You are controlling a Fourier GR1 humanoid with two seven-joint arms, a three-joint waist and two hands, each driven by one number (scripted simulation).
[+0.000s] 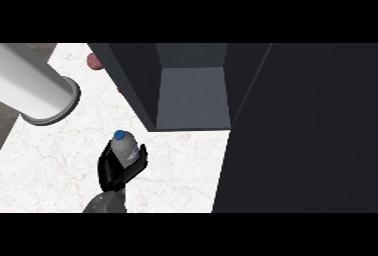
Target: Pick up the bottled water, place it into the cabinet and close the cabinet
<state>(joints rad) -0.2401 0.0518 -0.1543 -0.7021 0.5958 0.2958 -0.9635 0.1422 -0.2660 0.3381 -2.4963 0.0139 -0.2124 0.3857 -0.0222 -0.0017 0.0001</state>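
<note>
Blue-capped bottled water (124,148), in robot hand (112,172)

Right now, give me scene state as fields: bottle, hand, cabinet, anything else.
bottle: blue cap, in front of the cabinet opening, not inside
robot hand: left, fingers curled round the bottle
cabinet: open, door swung out at view right
counter: pale marble top
other: white cylinder upper left; reddish item partly hidden behind the cabinet

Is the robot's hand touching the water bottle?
Touching. The head view shows the hand with its black fingers curled round the water bottle, lying against both of its sides.
</note>
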